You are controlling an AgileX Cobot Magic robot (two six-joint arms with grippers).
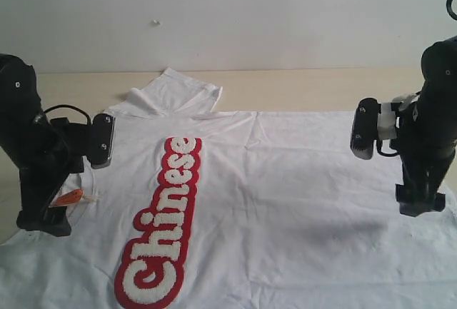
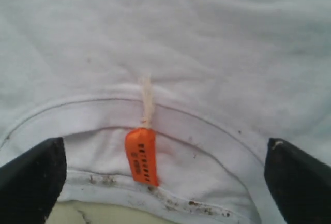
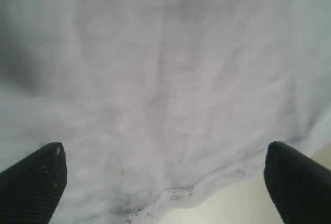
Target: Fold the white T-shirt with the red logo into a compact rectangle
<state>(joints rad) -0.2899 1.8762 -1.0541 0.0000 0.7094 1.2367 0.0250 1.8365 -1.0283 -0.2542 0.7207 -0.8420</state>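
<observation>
even, diffuse bright lighting; faint grey shadow on the white t-shirt (image 1: 300,202); both wrist views soft, slightly blurred.

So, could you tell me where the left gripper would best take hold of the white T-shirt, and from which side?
Probably the ribbed collar of the white T-shirt, beside the orange tag. It is a thick band at the shirt's edge, with the table showing just beyond, so the open left gripper could come straight down, straddling it.
</observation>
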